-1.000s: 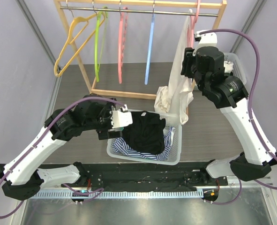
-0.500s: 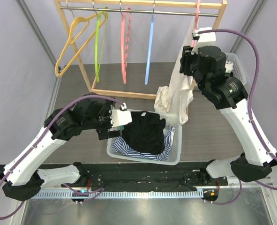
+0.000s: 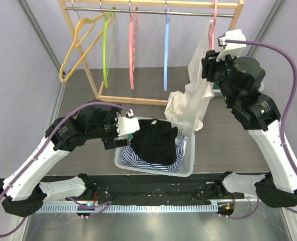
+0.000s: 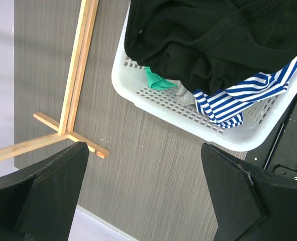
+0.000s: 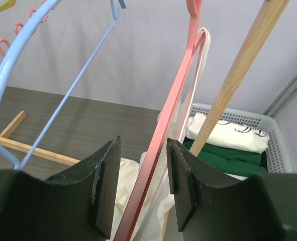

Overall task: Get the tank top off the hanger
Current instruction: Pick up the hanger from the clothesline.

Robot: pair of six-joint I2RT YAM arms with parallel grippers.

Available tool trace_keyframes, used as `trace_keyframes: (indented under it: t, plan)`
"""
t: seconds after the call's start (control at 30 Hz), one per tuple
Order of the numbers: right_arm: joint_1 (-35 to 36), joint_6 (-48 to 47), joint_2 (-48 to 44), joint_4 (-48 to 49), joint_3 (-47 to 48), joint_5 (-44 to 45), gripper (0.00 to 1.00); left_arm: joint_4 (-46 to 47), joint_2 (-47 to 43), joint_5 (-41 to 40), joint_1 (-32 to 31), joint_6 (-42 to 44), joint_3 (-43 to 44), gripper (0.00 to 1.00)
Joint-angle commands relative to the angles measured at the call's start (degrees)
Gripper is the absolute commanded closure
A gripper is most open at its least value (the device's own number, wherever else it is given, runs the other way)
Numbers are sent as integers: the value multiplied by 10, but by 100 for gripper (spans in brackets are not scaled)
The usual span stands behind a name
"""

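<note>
1. Your right arm (image 3: 249, 95) has moved toward the right of the frame. The tank top (image 3: 197, 88) swung with it and still hangs on the pink hanger (image 5: 181, 75), upper right, so removal is only beginning.
2. The right jaws straddle this hanger; whether they pinch it, I cannot tell. The left jaws are released.
3. Count: five hangers, one tank top, two baskets.

Top external: high behind the robot, tilted down. Wooden rack (image 3: 133, 100) at 12 o'clock, laundry basket (image 3: 153, 171) centre.
Left wrist: close, straight down. Same laundry basket (image 4: 181, 109) at 1 o'clock, rack foot (image 4: 72, 90) at 9.
Right wrist: close, near level, facing pink hanger (image 5: 174, 113); top view has it (image 3: 215, 17) at 1 o'clock.
</note>
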Motion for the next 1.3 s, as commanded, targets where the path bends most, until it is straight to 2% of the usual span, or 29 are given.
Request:
trace_keyframes:
  t: [0.0, 0.03, 0.07, 0.13, 0.17, 0.2, 0.27, 0.33, 0.4, 0.5, 0.67, 0.77, 0.8, 0.9, 1.07, 1.17, 1.2, 1.23, 1.27]
  plan:
    - [-1, -4, -41, 32, -47, 2, 99, 23, -12, 9, 5, -7, 0, 0]
    - [-1, 0, -39, 19, -44, 22, 99, 24, -13, 10, 5, -7, 0, 0]
    - [-1, 10, -30, -20, -21, 36, 94, 24, -15, 10, 5, -7, -1, 0]
    - [-1, 26, 7, -67, 16, 65, 70, 24, -16, 10, 5, -7, -3, 0]
    - [-1, 54, 21, -123, 65, 75, 49, 26, -17, 10, 6, -7, -5, 0]
    - [-1, 74, 54, -154, 93, 83, 40, 25, -17, 10, 6, -7, -7, 0]
    - [-2, 100, 78, -224, 161, 93, 30, 26, -19, 11, 6, -7, -8, 0]
    - [-1, 123, 86, -243, 178, 94, 22, 26, -20, 12, 7, -7, -7, 0]
    - [-1, 131, 78, -252, 172, 90, 7, 24, -21, 12, 7, -7, -9, 0]
    - [-1, 145, 66, -277, 165, 86, 0, 24, -25, 14, 7, -7, -11, 0]
    - [-1, 153, 35, -277, 128, 54, 0, 25, -22, 16, 8, -7, -12, 0]
    - [-2, 158, 39, -285, 130, 45, 12, 25, -20, 16, 8, -7, -8, 0]
    - [-1, 161, 43, -289, 131, 41, 21, 24, -19, 16, 7, -6, -8, 0]
    - [-1, 182, 62, -319, 141, 17, 34, 23, -20, 15, 8, -7, -6, 0]
    - [-1, 193, 48, -305, 88, 15, 44, 22, -21, 16, 9, -6, -7, 0]
    - [-1, 189, 46, -300, 90, 20, 55, 22, -21, 17, 9, -5, -6, 0]
    - [-1, 184, 48, -300, 99, 24, 67, 22, -19, 17, 9, -5, -5, 0]
    - [-1, 181, 50, -298, 103, 31, 73, 23, -18, 18, 10, -6, -3, 0]
    - [-1, 168, 49, -294, 106, 30, 88, 22, -18, 18, 9, -6, -3, 0]
